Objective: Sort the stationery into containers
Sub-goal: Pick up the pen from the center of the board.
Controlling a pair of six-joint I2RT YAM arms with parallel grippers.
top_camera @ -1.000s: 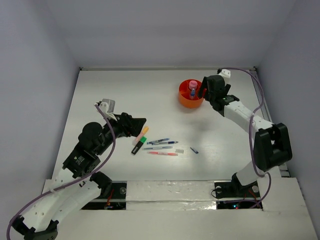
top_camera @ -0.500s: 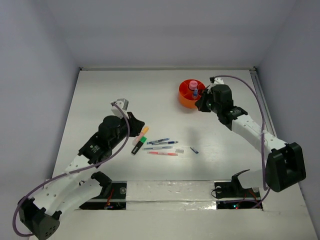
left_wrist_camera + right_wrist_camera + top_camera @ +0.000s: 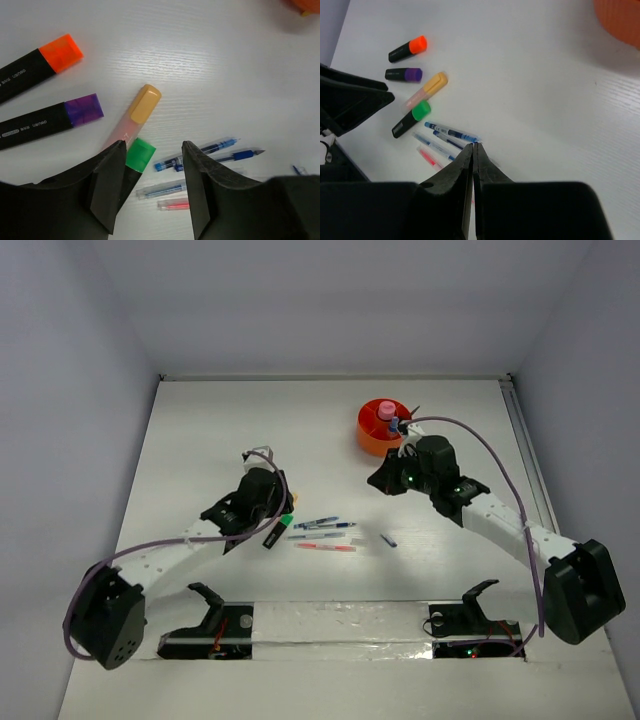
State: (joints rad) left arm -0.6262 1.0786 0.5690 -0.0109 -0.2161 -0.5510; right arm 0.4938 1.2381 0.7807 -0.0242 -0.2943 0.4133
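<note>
The left gripper (image 3: 152, 147) hangs empty, jaws apart, above the black highlighter with a green cap (image 3: 140, 154) lying on the white counter (image 3: 225, 75). It should probably centre across the barrel before closing. The right gripper (image 3: 473, 146) is pinched closed and empty. Farther back, the round orange plastic tub (image 3: 372, 445) holds a pink tube (image 3: 385, 408) and a blue-capped bottle (image 3: 392, 424).
</note>
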